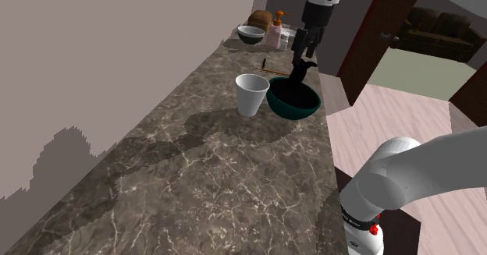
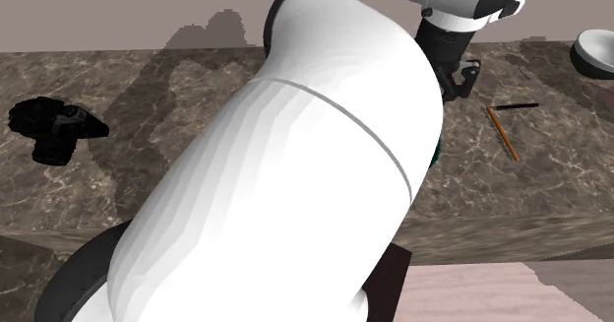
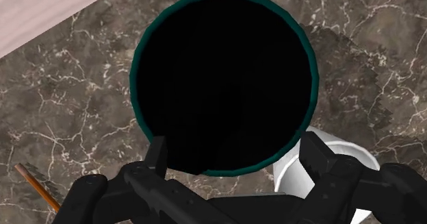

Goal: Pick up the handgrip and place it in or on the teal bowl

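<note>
Gripper of a white arm hangs straight over a teal bowl on a dark marble counter. Its fingers are partly spread and have let go of a small black handgrip. The handgrip sits directly beneath the fingertips, already resting in the bowl, with no drop left to make. Its long axis seems close to upright, with the lower end pointing into the bowl and the upper end bent toward the shoulder view's right. In the wrist view the bowl's rim rings the space ahead of the fingers, and black on black hides the handgrip's outline. A white cup stands just beside the bowl.
</note>
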